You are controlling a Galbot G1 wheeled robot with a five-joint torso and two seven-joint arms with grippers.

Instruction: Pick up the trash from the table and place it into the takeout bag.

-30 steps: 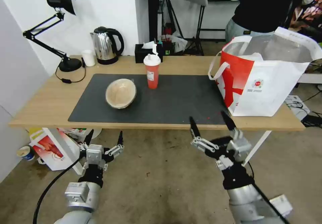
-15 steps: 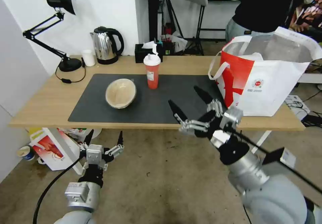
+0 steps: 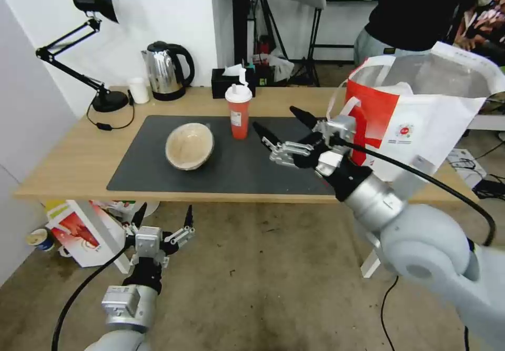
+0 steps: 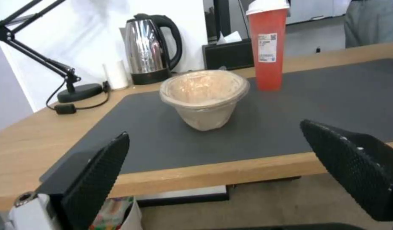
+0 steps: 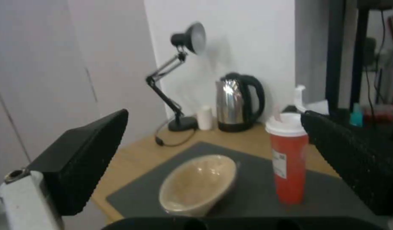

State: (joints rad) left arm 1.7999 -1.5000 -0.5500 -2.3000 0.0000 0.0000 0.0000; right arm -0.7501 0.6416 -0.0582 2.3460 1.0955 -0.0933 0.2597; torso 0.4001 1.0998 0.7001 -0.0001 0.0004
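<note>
The red drink cup (image 3: 239, 111) with its white lid stands upright at the upper centre of the frame, on the far part of the dark grey mat (image 3: 263, 167); the beige bowl (image 3: 190, 146) stands upright on the mat just left of it, its mouth facing up; the takeout bag (image 3: 415, 124) stands open at the right end of the tabletop (image 3: 68, 167), silvery lining showing; the right claw (image 3: 284, 130) hovers over the mat between cup and bag, spread wide and holding nothing, its fingertips pointing left toward the cup; the left claw (image 3: 164, 219) hangs at lower left below the tabletop edge, also spread and empty; a kettle (image 3: 167, 70), a desk lamp (image 3: 84, 40), a small white cup (image 3: 139, 90) and a black tissue box (image 3: 231, 81) line the far edge.
</note>
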